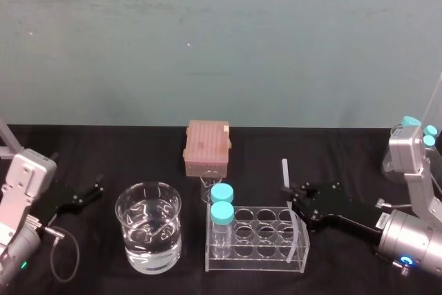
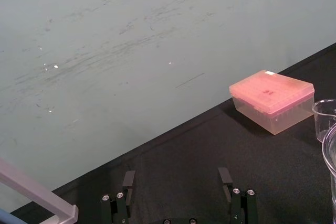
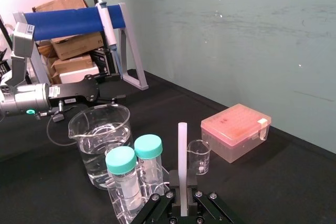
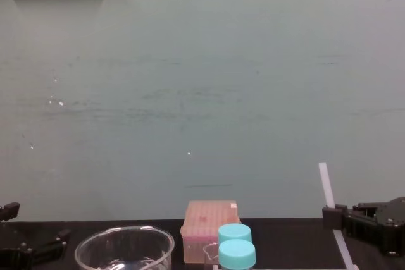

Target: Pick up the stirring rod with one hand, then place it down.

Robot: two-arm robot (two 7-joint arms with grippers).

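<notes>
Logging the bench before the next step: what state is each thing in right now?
stirring rod: gripped, standing near upright
right gripper: shut on the stirring rod
left gripper: open, parked at the table's left
large beaker: holds clear liquid
blue-capped bottles: capped, standing in the rack
pink tip box: lid closed

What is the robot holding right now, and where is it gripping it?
The right gripper pinches the stirring rod between its fingers, roughly mid-length, with rod sticking out both ways. The left gripper is open and empty.
</notes>
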